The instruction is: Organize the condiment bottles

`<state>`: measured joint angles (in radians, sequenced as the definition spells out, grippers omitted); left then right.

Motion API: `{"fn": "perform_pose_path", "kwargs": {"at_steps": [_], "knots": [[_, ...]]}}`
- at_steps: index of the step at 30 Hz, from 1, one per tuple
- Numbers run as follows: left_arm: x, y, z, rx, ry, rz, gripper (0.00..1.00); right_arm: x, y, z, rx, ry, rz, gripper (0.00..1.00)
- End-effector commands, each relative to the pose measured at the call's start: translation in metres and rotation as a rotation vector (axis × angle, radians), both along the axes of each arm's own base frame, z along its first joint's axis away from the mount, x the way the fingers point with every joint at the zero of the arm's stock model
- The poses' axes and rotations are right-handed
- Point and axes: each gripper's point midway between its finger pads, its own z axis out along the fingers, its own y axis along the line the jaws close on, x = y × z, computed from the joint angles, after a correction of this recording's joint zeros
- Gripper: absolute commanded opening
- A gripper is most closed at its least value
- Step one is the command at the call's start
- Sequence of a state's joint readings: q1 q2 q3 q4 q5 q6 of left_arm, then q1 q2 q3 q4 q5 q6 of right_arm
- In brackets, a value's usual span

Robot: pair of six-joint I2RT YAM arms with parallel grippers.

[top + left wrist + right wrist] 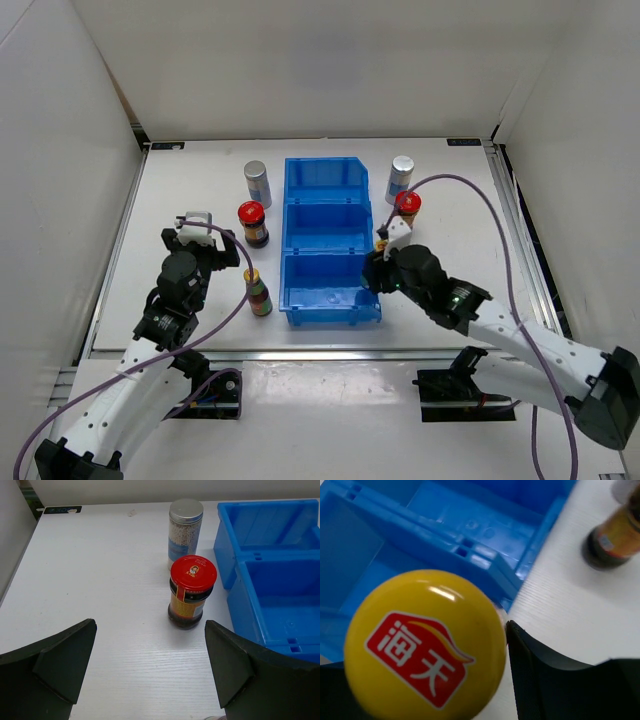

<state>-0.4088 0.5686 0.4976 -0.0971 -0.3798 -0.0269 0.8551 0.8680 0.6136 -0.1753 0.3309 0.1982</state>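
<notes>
My right gripper is shut on a slim yellow-capped bottle and holds it at the right rim of the blue bin, beside the near compartment. In the right wrist view the black finger presses against the cap. My left gripper is open above bare table, a short way before a red-lidded jar and a silver-capped bottle. A second yellow-capped bottle stands left of the bin's near corner. Right of the bin stand another silver-capped bottle and another red-lidded jar.
The blue bin has three compartments in a row from far to near, with nothing showing inside them. White walls close in the table on the left, right and back. A purple cable loops over each arm.
</notes>
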Motion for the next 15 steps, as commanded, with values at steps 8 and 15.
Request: {"fn": "perform_pose_path", "kwargs": {"at_steps": [8, 15], "knots": [[0.001, 0.003, -0.001, -0.011, -0.01, 0.021, 1.0, 0.026, 0.079, 0.034, 0.165, -0.141, 0.086, 0.0], [0.0, 0.004, 0.001, -0.014, -0.018, 0.021, 1.0, 0.019, 0.094, 0.001, 0.133, -0.081, 0.079, 0.0]]}}
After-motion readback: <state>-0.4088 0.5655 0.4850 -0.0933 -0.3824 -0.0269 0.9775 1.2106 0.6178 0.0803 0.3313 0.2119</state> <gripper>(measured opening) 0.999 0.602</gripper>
